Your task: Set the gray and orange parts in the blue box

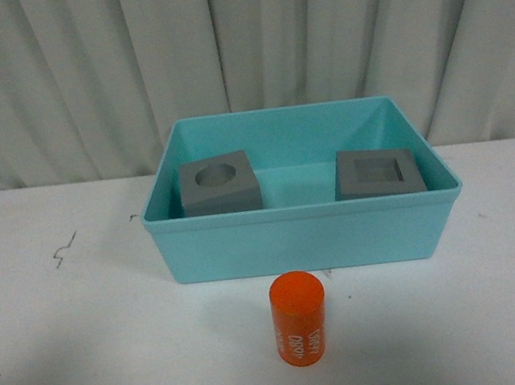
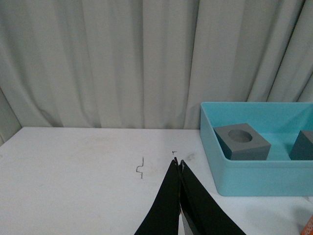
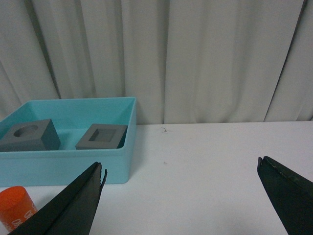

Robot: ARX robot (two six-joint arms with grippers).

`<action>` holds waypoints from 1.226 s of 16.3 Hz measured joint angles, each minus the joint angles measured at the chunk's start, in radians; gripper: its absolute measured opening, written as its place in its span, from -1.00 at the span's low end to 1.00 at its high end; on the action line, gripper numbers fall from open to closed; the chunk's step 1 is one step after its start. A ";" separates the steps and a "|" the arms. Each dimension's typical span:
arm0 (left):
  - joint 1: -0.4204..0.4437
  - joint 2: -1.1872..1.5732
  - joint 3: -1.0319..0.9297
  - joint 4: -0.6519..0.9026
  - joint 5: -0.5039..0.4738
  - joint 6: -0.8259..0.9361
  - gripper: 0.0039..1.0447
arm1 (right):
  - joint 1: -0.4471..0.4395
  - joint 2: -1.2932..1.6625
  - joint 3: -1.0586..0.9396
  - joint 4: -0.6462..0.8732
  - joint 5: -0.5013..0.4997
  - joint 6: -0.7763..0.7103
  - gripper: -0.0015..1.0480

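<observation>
The blue box (image 1: 302, 239) stands on the white table in front of the curtain. Inside it lie two gray cubes: one with a round recess (image 1: 220, 183) at the left, one with a square recess (image 1: 379, 174) at the right. The orange cylinder (image 1: 299, 318) with white print stands upright on the table just in front of the box. Neither arm shows in the front view. My left gripper (image 2: 178, 162) is shut on nothing, over the table to the left of the box (image 2: 259, 174). My right gripper (image 3: 181, 166) is open and empty, to the right of the box (image 3: 73, 166) and the cylinder (image 3: 17, 208).
A pale pleated curtain (image 1: 239, 52) closes off the back. Small dark marks (image 1: 64, 248) dot the white table (image 1: 69, 350) left of the box. The cubes also show in the left wrist view (image 2: 242, 141) and the right wrist view (image 3: 101, 136).
</observation>
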 joint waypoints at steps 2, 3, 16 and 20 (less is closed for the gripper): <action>0.000 -0.060 0.000 -0.069 0.000 0.000 -0.97 | 0.000 0.000 0.000 0.000 0.000 0.000 0.87; 0.000 -0.096 0.000 -0.100 0.000 0.000 -0.97 | 0.000 0.000 0.000 0.000 0.000 0.000 0.87; 0.000 -0.412 0.003 -0.405 0.001 0.000 -0.97 | 0.000 0.000 0.000 0.000 0.000 0.000 0.87; 0.001 -0.412 0.001 -0.425 0.000 0.000 -0.97 | 0.000 0.000 0.000 0.000 0.000 0.000 0.87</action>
